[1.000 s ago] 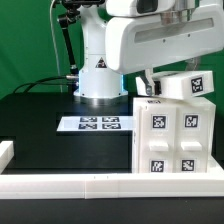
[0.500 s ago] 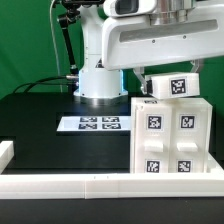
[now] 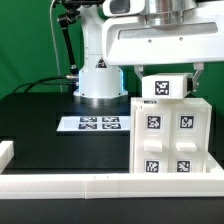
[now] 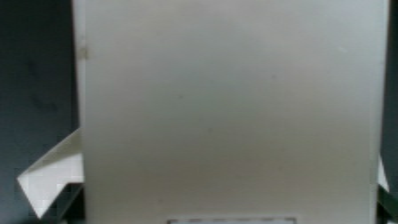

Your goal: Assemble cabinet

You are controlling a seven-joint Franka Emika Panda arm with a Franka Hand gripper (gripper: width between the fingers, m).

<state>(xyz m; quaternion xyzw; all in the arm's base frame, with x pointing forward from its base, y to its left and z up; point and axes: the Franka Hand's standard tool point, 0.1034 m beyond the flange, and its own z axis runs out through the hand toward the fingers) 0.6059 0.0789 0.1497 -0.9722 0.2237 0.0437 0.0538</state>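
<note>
The cabinet body [image 3: 171,138] is a large white box with several square tags on its front, standing at the exterior view's right. My gripper [image 3: 168,84] is just above its top, shut on a small white tagged block [image 3: 166,87] that is held level and close over the body. Whether the block touches the body cannot be told. Fingers [image 3: 141,83] show at the block's sides. In the wrist view the block's plain white face [image 4: 222,100] fills almost the whole picture, with a dark finger [image 4: 52,206] at its edge.
The marker board [image 3: 97,124] lies flat on the black table to the left of the cabinet body in the exterior view. A white rail [image 3: 60,183] runs along the front edge, with a white bracket [image 3: 5,152] at the far left. The arm's base [image 3: 100,85] stands behind.
The held block has turned from tilted to level, coming squarer over the top of the cabinet body.
</note>
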